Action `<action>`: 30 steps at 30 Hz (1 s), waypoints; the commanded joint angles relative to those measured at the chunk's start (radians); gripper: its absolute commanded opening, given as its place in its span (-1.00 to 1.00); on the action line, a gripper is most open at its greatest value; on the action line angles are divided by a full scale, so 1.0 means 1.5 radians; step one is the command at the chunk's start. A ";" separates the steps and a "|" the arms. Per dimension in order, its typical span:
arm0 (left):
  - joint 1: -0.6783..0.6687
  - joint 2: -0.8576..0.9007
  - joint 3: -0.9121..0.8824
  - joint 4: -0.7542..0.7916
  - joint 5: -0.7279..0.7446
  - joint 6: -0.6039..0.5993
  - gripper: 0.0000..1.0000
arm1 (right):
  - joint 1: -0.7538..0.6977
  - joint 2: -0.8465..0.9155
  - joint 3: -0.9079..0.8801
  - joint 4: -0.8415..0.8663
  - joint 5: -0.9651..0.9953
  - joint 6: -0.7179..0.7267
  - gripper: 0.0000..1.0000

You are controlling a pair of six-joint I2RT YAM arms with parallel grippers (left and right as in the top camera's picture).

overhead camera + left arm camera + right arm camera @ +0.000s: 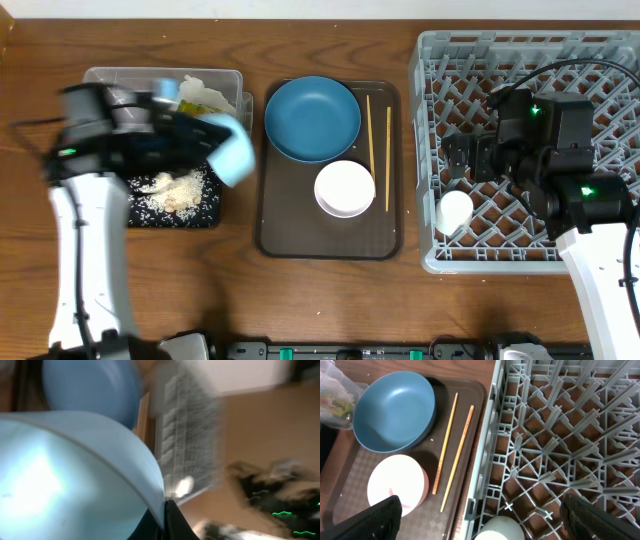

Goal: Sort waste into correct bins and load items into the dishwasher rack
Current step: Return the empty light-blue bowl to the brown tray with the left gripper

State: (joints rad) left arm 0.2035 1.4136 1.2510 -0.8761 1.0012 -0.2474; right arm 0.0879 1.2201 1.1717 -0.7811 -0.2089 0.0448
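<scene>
The overhead view looks straight down from well above and takes in the whole counter (330,300) and the dishwasher rack (470,45). The left wrist view sits right against the pale blue bowl (65,475); it is blurred and faces across toward the rack. The right wrist view looks down from close over the rack's left edge onto the serving tray (350,480). All three views share the rack and the dark blue plate (312,118).

looks like a robotics lab: two robot arms (85,250) at a wooden table (330,310), dishwasher rack (470,45) and serving tray (300,225).
</scene>
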 commanded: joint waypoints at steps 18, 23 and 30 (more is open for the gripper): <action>-0.518 0.184 -0.027 -0.036 -0.514 -0.066 -0.88 | -0.010 0.002 0.012 -0.007 0.002 0.004 0.99; -0.536 0.223 -0.027 -0.036 -0.514 -0.084 -0.88 | -0.010 0.002 0.012 -0.005 -0.009 0.005 0.99; -0.535 0.225 -0.026 -0.031 -0.513 -0.083 -0.38 | -0.010 0.002 0.012 0.005 -0.093 0.019 0.98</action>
State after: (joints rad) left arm -0.6022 1.7493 1.2175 -0.9188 0.2504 -0.3630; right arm 0.0883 1.2201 1.1717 -0.7830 -0.2768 0.0463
